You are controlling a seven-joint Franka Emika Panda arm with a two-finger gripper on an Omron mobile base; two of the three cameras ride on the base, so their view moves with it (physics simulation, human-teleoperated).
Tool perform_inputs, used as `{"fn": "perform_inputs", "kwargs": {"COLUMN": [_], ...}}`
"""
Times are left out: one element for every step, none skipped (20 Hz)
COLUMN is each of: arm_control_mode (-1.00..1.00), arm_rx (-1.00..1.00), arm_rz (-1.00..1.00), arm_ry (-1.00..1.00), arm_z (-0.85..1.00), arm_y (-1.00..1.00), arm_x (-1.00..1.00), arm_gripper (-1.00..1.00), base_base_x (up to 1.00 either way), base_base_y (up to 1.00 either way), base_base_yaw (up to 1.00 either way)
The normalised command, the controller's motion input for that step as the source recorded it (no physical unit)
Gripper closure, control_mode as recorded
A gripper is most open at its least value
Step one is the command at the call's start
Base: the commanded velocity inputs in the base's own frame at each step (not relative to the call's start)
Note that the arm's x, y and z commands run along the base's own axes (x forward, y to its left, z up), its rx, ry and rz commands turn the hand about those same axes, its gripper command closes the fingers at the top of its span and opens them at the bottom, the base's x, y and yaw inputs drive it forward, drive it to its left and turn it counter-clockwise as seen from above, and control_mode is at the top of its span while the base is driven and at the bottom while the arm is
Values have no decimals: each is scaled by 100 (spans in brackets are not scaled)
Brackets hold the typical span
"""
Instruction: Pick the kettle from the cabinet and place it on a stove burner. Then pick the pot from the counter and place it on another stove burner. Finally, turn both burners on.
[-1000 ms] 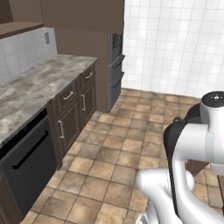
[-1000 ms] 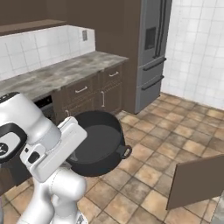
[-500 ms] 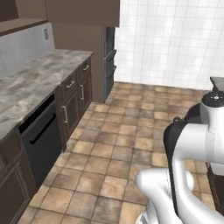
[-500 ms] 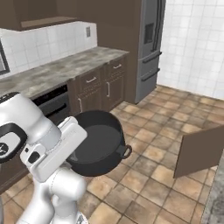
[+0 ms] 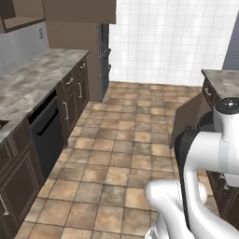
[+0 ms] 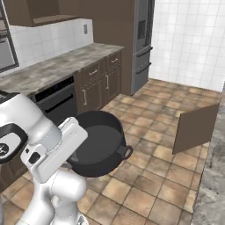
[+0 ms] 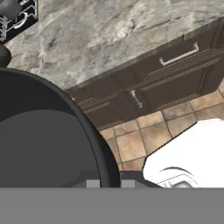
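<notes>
- Right now the pot [image 6: 97, 148] hangs mid-frame over the floor tiles [image 6: 145, 176], nothing visible inside it.
- Gripper [image 7: 108, 181] clamped tight on the pot's rim, bottom centre of the hand view.
- Counter [image 6: 61, 65] runs along the upper left.

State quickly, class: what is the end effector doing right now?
End effector: closed on the rim of the pot, which it carries above the floor.

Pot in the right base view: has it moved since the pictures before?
Yes. The pot keeps its place by the arm, but the fridge behind it shrinks, so the driving base seems to carry it away from the fridge.
</notes>
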Motion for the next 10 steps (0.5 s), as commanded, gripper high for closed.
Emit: {"fn": "perform_inputs", "kwargs": {"arm_control_mode": [100, 100, 100, 100, 100, 100, 100, 100, 100, 100], "arm_rx": [0, 0, 0, 0, 0, 0, 0, 0, 0, 0], "arm_rz": [0, 0, 0, 0, 0, 0, 0, 0, 0, 0], "arm_ry": [0, 0, 0, 0, 0, 0, 0, 0, 0, 0], "arm_z": [0, 0, 0, 0, 0, 0, 0, 0, 0, 0], "arm_y": [0, 0, 0, 0, 0, 0, 0, 0, 0, 0], "arm_x": [0, 0, 0, 0, 0, 0, 0, 0, 0, 0], "arm_gripper": [100, 100, 100, 100, 100, 100, 100, 100, 100, 100], "base_base_x": [-94, -95, -96, -97, -99, -99, -98, -98, -99, -99], "base_base_y": [25, 24, 24, 24, 23, 25, 25, 25, 25, 25], "base_base_yaw": [-23, -23, -23, -23, -23, -23, -23, -23, -22, -22]}}
